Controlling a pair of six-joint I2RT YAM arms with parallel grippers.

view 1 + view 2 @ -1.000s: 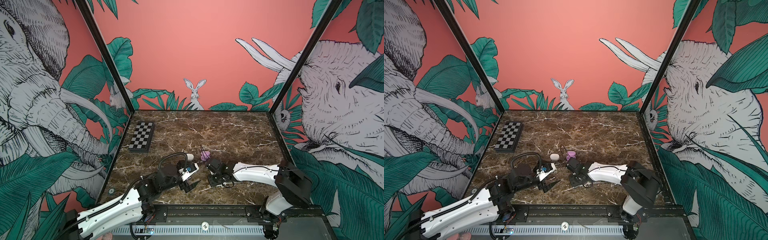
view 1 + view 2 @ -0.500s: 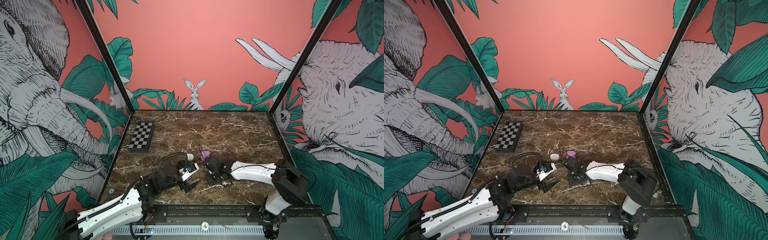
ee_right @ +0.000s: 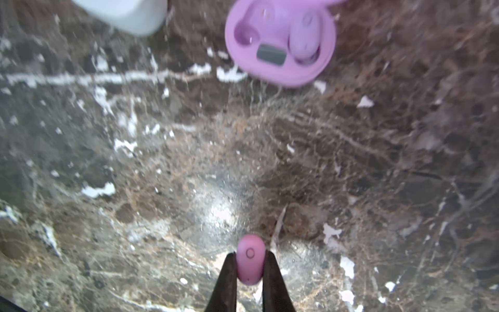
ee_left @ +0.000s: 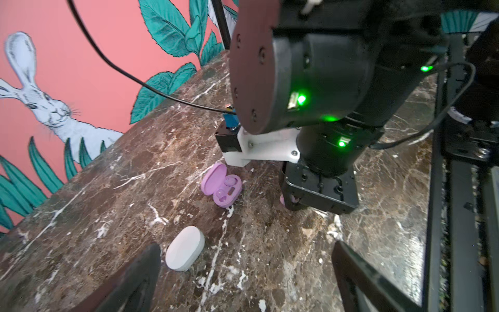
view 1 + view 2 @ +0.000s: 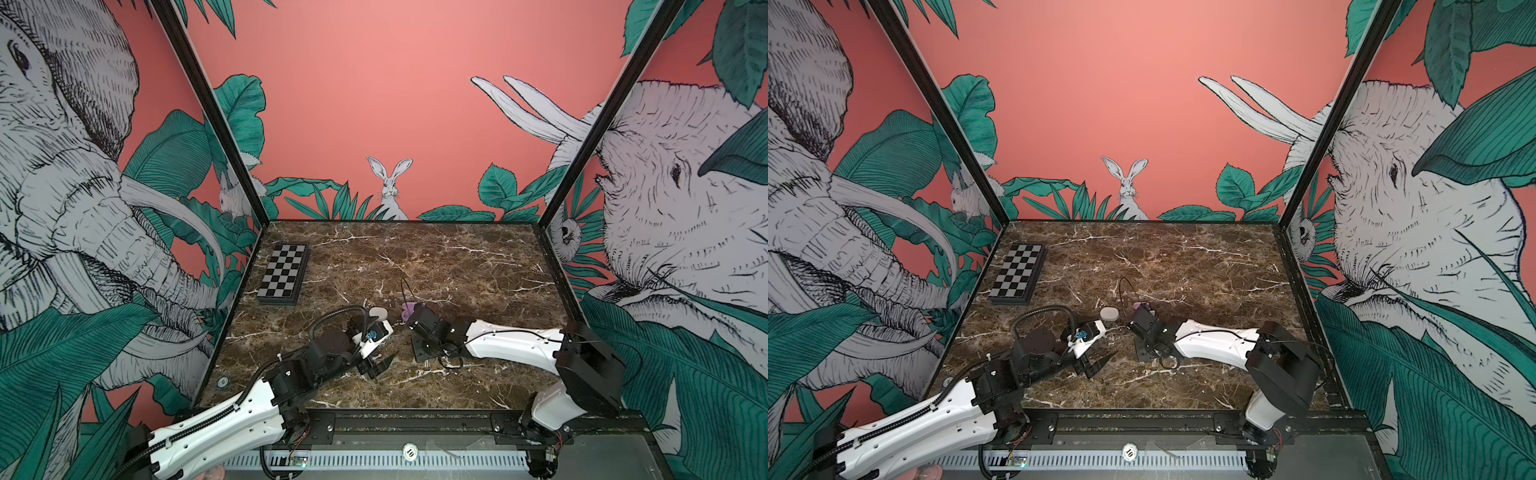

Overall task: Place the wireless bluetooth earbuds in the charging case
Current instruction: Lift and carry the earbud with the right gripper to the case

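Right wrist view: right claw (image 3: 250, 254) tight on lilac earbud (image 3: 250, 262), hidden in both top views; left claw (image 4: 244, 247) apart.

A dark brown marble table (image 5: 457, 257) with white veins carries a checkerboard (image 5: 284, 279) lying flat near its far left corner (close to the wall). Nearer the front middle lie a shut white case (image 4: 185, 251) and, near it but apart, an open lilac case (image 4: 222, 186).
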